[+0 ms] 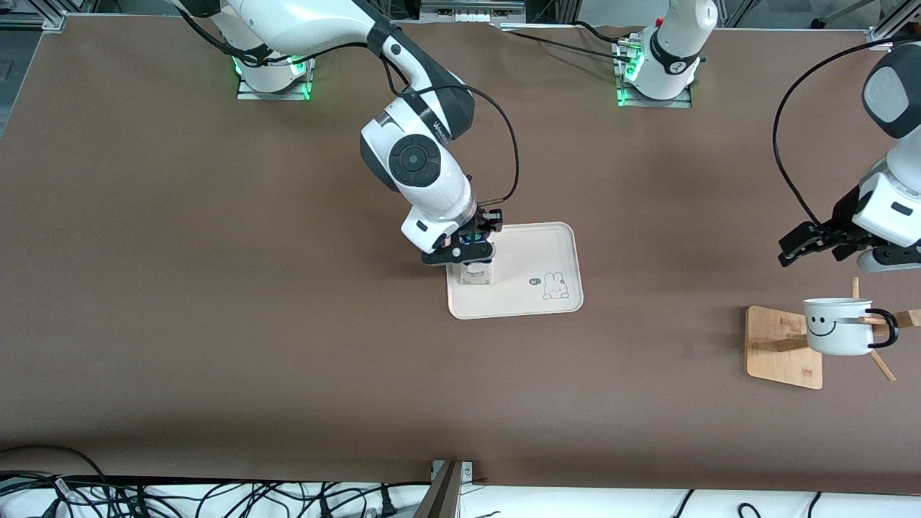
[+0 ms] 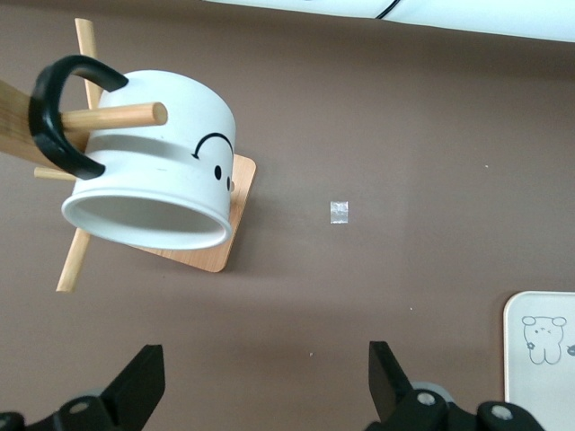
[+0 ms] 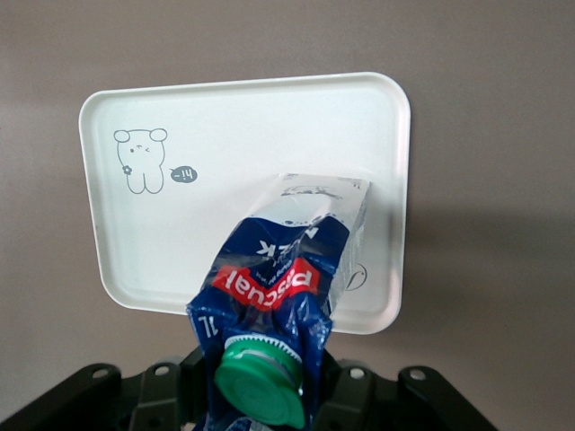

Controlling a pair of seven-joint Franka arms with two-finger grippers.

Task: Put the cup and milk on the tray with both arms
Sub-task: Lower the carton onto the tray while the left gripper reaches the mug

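Note:
The cream tray [image 1: 540, 252] lies mid-table and shows in the right wrist view [image 3: 225, 162]. My right gripper [image 1: 464, 252] is shut on the milk [image 1: 476, 273] by its blue gable top, with the green cap between the jaws [image 3: 265, 395]. The carton [image 3: 287, 269] stands at the tray's edge toward the right arm's end; I cannot tell whether it touches the tray. The white smiley cup [image 1: 838, 327] hangs by its black handle on a rack peg [image 2: 153, 171]. My left gripper [image 1: 795, 250] is open and empty over the bare table beside the rack [image 2: 265, 386].
The wooden rack base [image 1: 781, 352] with slanted pegs stands toward the left arm's end, its base also showing in the left wrist view [image 2: 225, 242]. A small pale speck [image 2: 339, 212] lies on the brown table between rack and tray. A tray corner [image 2: 539, 359] shows in the left wrist view.

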